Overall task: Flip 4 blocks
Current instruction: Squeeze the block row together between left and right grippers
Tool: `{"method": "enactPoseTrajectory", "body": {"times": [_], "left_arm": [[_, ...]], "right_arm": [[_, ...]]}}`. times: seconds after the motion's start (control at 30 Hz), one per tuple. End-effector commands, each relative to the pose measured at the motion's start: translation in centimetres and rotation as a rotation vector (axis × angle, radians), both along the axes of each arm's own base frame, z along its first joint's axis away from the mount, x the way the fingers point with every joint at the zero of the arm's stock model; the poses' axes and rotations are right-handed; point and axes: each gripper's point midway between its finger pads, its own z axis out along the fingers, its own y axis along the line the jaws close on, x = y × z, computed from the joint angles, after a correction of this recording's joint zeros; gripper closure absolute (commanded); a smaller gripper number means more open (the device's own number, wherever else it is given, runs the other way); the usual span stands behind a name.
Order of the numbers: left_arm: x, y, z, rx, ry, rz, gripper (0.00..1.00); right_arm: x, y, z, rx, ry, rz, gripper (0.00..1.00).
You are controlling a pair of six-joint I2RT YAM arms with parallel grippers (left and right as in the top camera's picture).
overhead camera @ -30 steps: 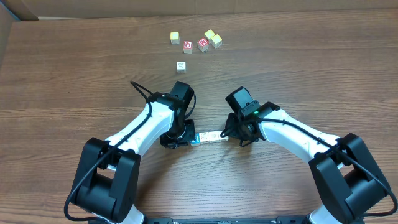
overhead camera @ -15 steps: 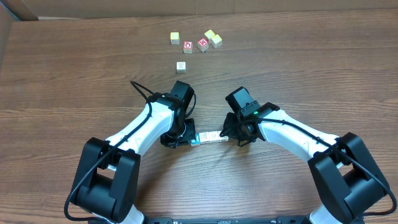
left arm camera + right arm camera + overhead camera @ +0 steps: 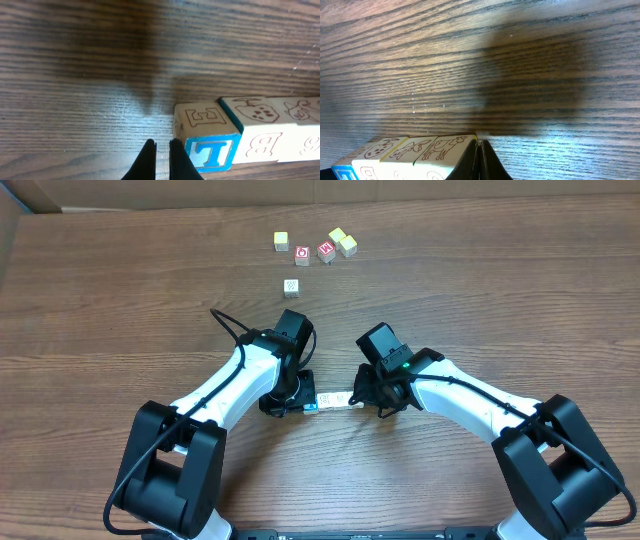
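Shifted leftward: right end effector [image 3: 479,144], now pressed against the row of blocks [image 3: 333,399]. Row lies on the tabletop [image 3: 500,300] between both arms, long axis left-right. Both end effectors clenched, empty. Left end effector [image 3: 161,145] just beside the blue-faced end block [image 3: 207,152].

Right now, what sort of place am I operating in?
Probably a robotics test bench rather than a home: a wood-grain table, what looks like a cardboard wall behind it, the left arm and right arm at its near edge, and toy letter blocks laid out.
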Motion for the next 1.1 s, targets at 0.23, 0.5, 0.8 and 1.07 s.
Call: {"method": "enactPoseTrajectory", "body": {"times": [0.23, 0.5, 0.8, 1.07], "left_arm": [[-0.3, 0.4, -0.7, 0.032, 0.007, -0.028, 0.96], [0.0, 1.3, -0.7, 0.089, -0.011, -0.028, 0.96], [-0.6, 1.0, -0.7, 0.095, 0.003, -0.047, 0.96], [-0.7, 0.8, -0.7, 0.096, 0.001, -0.056, 0.96]], "right_arm": [[-0.2, 0.0, -0.3, -0.008, 0.001, -0.004, 0.96], [-0.1, -0.5, -0.4, -0.034, -0.003, -0.011, 0.95], [-0.3, -1.2, -0.6, -0.065, 0.002, -0.018, 0.96], [-0.7, -0.8, -0.5, -0.042, 0.022, -0.001, 0.96]]}}
